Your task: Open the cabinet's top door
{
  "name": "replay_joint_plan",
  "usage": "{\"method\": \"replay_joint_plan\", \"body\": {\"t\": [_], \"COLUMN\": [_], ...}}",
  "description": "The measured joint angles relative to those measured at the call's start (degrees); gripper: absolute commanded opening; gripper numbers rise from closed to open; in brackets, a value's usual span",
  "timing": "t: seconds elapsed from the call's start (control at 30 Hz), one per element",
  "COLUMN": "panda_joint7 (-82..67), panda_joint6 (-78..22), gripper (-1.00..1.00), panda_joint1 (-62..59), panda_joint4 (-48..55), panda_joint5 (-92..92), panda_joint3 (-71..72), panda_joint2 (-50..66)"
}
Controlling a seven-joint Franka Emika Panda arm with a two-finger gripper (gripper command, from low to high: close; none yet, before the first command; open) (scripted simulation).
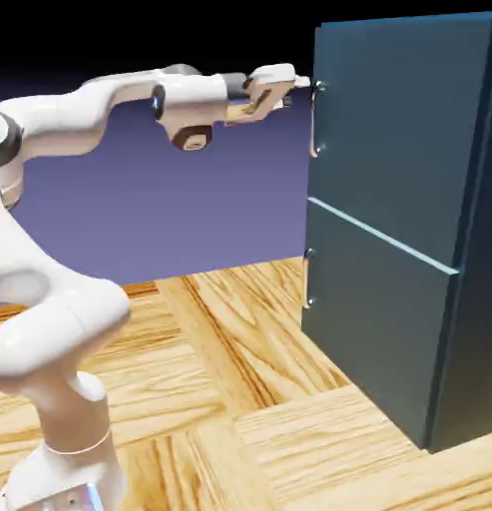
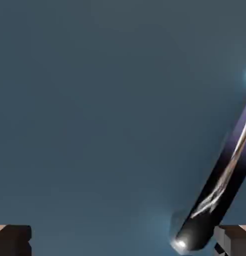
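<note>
A: Finger state?
B: Gripper (image 1: 303, 90) fingers (image 2: 232, 241) wide apart, nothing between them.
A: Top door (image 1: 399, 130)?
B: Shut, right ahead of the fingertips; its bar handle (image 2: 214, 187) slants up from beside one fingertip.

The exterior view looks from beside the arm (image 1: 65, 317) toward the cabinet (image 1: 394, 150), fairly far back; the hand view faces its upper door (image 2: 95, 110) closely. Both share that door's handle (image 2: 214, 185).
</note>
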Motion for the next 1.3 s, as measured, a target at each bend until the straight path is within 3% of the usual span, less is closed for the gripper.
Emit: {"method": "replay_joint_plan", "body": {"t": [0.13, 0.37, 0.4, 0.47, 1.03, 1.3], "panda_joint7": [10.00, 12.14, 12.15, 12.15, 12.15, 8.90], "panda_joint6": [1.24, -0.84, -0.85, -0.85, -43.12, -62.28], "gripper": [0.00, 0.00, -1.00, -1.00, -1.00, -1.00], "panda_joint1": [-5.16, -15.78, -15.83, -15.83, 1.32, 7.46], "panda_joint4": [4.15, 11.55, 11.58, 11.58, -21.17, -36.52], "panda_joint5": [9.39, 8.68, 8.68, 8.68, 23.64, 23.17], "panda_joint3": [6.59, 11.43, 11.45, 11.45, -13.93, -24.04], "panda_joint2": [-1.76, -2.13, -2.13, -2.13, -33.48, -42.14]}}
